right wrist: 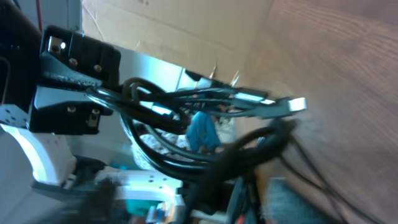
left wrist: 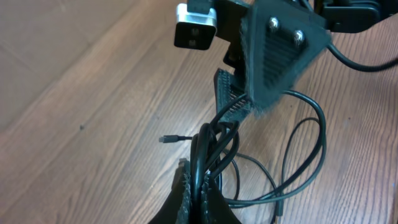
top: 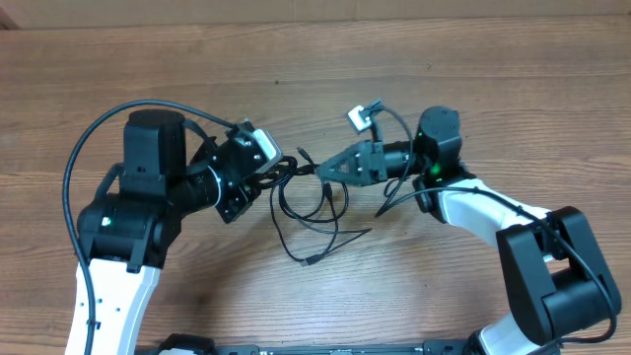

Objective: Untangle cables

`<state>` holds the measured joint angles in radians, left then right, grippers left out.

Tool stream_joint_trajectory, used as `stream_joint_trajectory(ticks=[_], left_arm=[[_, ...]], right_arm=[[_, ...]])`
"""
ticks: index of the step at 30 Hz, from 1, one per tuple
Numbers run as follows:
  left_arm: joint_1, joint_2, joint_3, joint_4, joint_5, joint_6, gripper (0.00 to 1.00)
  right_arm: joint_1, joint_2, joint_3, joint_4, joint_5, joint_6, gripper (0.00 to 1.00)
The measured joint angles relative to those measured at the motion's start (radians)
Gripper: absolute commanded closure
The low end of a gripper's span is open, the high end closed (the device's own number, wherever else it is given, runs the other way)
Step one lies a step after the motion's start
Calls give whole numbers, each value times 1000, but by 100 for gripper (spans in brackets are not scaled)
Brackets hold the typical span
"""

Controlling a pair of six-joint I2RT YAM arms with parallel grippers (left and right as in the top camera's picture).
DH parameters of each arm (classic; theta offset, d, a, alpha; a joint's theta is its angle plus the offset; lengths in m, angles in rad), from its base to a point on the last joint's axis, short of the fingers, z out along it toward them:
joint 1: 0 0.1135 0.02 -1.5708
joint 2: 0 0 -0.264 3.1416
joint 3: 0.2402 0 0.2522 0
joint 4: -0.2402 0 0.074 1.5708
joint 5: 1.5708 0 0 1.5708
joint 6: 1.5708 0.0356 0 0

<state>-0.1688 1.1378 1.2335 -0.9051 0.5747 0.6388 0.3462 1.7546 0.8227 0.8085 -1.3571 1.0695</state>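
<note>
Nearest the overhead lens, two black-and-white robot arms faced each other over the brown wooden bench. One tangle of thin black flexible cables hung between them, its loops drooping above the wood. From the left wrist, the left tool sat clamped together on several strands. The right tool straddled those strands just above; it was still open, not yet gripping. From the right wrist, one silver-tipped plug jutted out. Pulling apart once both gripped would likely cinch the knot, since both tools would share strands. Cords were too interlaced to count.
</note>
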Motion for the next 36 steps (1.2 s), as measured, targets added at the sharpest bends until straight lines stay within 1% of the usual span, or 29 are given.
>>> stream_joint_trajectory(ticks=[1,3,7,13,19,22,24,31,36], left_arm=[[0,5,0,0,-1,0,96],[0,10,0,1,-3,0,96],[0,11,0,18,-10,-10,96],[0,11,0,55,-68,-93,96],[0,7,0,114,-101,-182,96],[1,-18,0,161,-108,-215,96],[2,-47,0,185,-109,-226,96],[7,-159,1,225,-129,-248,96],[7,-209,2,227,-196,-275,96]], right_arm=[[9,0,0,1,0,0,77],[21,0,0,-16,-1,-19,96],[22,0,0,-66,0,-32,96],[22,0,0,-174,0,-105,96],[22,0,0,-432,43,-239,96],[22,0,0,-584,108,-301,96],[22,0,0,-652,157,-325,96],[22,0,0,-737,281,-392,96],[22,0,0,-798,364,-404,96]])
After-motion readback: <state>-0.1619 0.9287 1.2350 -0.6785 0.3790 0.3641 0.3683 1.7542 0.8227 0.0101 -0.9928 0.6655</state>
